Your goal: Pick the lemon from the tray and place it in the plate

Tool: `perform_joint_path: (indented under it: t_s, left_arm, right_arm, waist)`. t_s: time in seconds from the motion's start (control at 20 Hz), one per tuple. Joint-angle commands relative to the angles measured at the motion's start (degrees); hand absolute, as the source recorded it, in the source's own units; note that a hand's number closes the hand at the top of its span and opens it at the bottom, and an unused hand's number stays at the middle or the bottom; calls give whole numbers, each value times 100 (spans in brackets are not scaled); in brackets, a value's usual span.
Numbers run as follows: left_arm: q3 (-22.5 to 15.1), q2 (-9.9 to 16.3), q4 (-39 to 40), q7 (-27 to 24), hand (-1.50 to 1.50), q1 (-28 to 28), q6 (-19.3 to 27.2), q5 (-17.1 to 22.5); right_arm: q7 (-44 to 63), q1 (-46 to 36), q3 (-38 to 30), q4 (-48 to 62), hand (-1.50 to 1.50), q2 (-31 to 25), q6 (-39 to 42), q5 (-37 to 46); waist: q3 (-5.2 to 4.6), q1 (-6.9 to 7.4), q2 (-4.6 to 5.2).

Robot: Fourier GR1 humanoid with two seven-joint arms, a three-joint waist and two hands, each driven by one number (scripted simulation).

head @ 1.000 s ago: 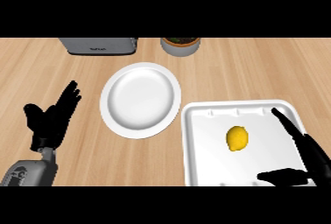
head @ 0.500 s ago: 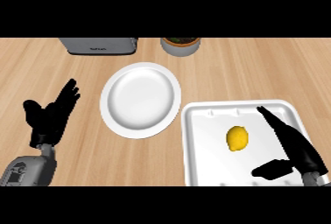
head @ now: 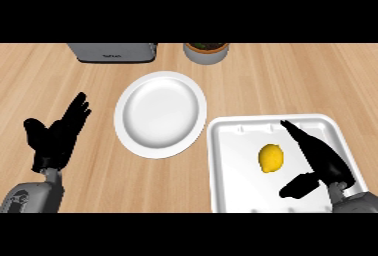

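A yellow lemon (head: 271, 158) lies in the white tray (head: 236, 150) at the lower right. My right hand (head: 319, 161) hovers over the tray just right of the lemon, open, with fingers stretched toward the tray's far edge and the thumb low, below the lemon. It does not touch the lemon. A white round plate (head: 161, 113) rests on the wooden counter left of the tray, with nothing on it. Near the left edge my left hand (head: 57, 135) rests open, fingers up.
A grey toaster-like appliance (head: 112, 51) stands at the back left. A grey pot with dark contents (head: 205, 51) stands at the back centre. The tray's left rim almost meets the plate's right rim.
My right hand has moved left across the tray, closing in on the lemon's right side. The lemon, plate and left hand have stayed where they were.
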Motion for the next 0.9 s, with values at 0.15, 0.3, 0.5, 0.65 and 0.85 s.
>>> perform_joint_path:
  t_s: [0.15,0.3,0.5,0.65,0.85]
  left_arm:
    - [29,-241,22,-38,0,-13,21,-252]
    - [165,-228,473,-40,0,-469,0,-321]
    - [202,-168,-412,321,0,10,-113,-226]
    - [269,-253,197,-221,0,34,-197,-273]
    - [43,-413,-416,199,0,263,-22,-447]
  right_arm:
    - [374,-214,-76,205,-150,735,274,717]
    - [-340,-592,-522,1069,-150,611,472,775]
    - [-472,-228,-484,983,-150,575,606,1041]
    - [-108,-362,-101,1101,-150,1097,706,1298]
    - [-872,-479,-147,1463,150,1064,879,1313]
  waist:
    - [0,-6,-1]
    - [0,-13,6]
    - [1,-11,-3]
    - [-1,-18,1]
    - [2,12,-1]
